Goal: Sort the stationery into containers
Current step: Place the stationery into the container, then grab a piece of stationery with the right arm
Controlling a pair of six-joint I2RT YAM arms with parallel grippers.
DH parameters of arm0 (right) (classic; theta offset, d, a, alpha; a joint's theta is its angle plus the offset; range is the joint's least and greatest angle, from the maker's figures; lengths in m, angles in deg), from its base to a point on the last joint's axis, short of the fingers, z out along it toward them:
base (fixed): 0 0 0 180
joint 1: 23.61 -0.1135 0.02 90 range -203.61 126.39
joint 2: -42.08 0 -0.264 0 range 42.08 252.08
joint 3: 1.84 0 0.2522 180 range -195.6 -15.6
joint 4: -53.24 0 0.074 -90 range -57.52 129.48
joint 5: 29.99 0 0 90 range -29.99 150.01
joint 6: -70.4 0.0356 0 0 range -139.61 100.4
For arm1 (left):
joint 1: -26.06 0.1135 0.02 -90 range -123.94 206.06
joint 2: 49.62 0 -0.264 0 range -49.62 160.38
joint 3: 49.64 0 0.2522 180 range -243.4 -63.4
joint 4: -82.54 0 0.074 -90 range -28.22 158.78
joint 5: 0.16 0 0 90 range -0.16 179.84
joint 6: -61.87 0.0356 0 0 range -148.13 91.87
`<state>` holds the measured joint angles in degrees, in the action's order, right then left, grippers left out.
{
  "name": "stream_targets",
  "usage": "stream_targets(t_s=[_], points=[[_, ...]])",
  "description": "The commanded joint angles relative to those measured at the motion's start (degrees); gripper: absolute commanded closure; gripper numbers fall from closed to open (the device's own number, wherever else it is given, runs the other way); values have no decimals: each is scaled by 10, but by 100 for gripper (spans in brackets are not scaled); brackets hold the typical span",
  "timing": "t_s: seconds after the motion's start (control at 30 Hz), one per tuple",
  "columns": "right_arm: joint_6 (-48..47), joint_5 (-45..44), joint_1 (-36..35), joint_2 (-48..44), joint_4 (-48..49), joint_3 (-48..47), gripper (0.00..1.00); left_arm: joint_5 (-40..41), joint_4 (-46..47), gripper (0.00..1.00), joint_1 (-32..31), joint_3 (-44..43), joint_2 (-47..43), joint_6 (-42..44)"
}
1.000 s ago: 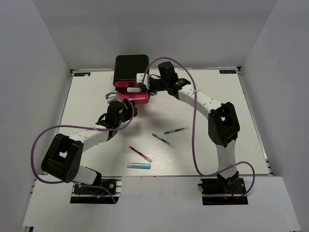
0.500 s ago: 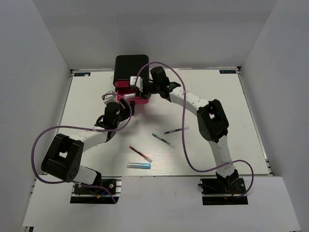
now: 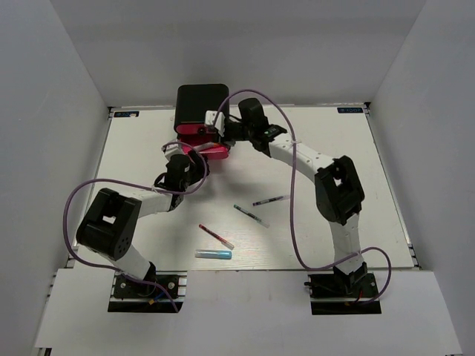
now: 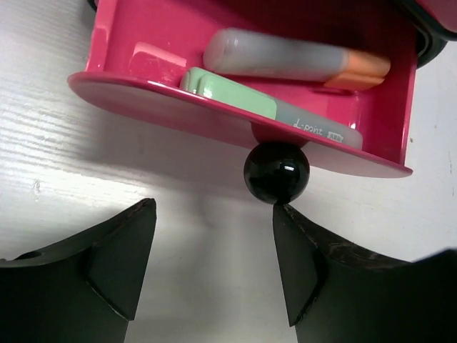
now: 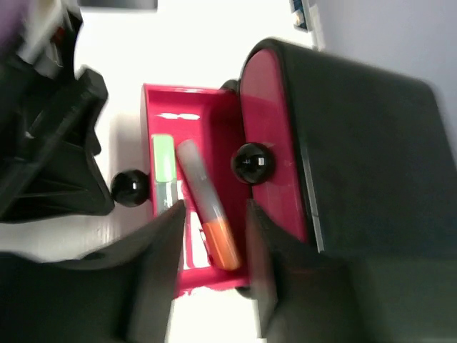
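The containers are pink-red drawers in a black cabinet (image 3: pixel 202 100). The lowest drawer (image 3: pixel 210 150) is pulled out. Inside it lie an orange-tipped marker (image 4: pixel 300 61) and a green marker (image 4: pixel 235 96), side by side. My left gripper (image 4: pixel 211 250) is open on the table just in front of that drawer's black knob (image 4: pixel 276 172), whose underside is at the right fingertip. My right gripper (image 5: pixel 212 236) hovers open over the drawer, above the orange-tipped marker (image 5: pixel 207 214), not gripping it. A shut drawer's knob (image 5: pixel 251 163) shows above.
More stationery lies loose on the white table: a thin dark pen (image 3: pixel 269 200), a thin green-tinted pen (image 3: pixel 251 215), a thin red pen (image 3: pixel 215 236) and a light blue marker (image 3: pixel 213 254). White walls enclose the table on three sides.
The right gripper's jaws have spread wider over the open drawer, with the wrist swinging left and partly back. The left arm's elbow has shifted inward; its gripper stays at the drawer front.
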<state>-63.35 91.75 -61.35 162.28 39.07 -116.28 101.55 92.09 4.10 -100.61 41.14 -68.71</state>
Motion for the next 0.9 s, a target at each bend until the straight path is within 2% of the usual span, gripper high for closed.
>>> stream_targets(t_s=[0.0, 0.1, 0.13, 0.2, 0.27, 0.3, 0.33, 0.37, 0.43, 0.67, 0.87], points=[[8, 17, 9, -85, 20, 40, 58, 10, 26, 24, 2, -29, 1, -3], [-12, 60, 23, -123, -25, 69, 70, 10, 26, 24, 2, -29, 1, -3], [-29, 82, 25, -144, -36, 111, 76, 10, 31, 24, 2, -29, 1, -3], [-52, 121, 35, -179, -83, 157, 78, 10, 31, 24, 2, -29, 1, -3], [-129, 169, 38, -220, -146, 214, 78, 10, 42, 24, 2, -23, 1, -3], [-172, 176, 37, -229, -210, 228, 76, 10, 42, 24, 2, -23, 1, -3], [-210, 179, 35, -246, -225, 255, 72, 5, 42, 24, 2, -17, 1, -3], [-217, 178, 32, -262, -233, 286, 65, 5, 47, 24, 2, -17, 1, -3], [-217, 179, 32, -278, -233, 324, 58, 0, 47, 24, 2, -17, 1, -3], [-222, 183, 30, -284, -266, 336, 48, -23, 19, 25, 2, -17, -4, -8], [-256, 203, 13, -267, -325, 321, 45, -34, -15, 26, 2, -5, -15, -8]])
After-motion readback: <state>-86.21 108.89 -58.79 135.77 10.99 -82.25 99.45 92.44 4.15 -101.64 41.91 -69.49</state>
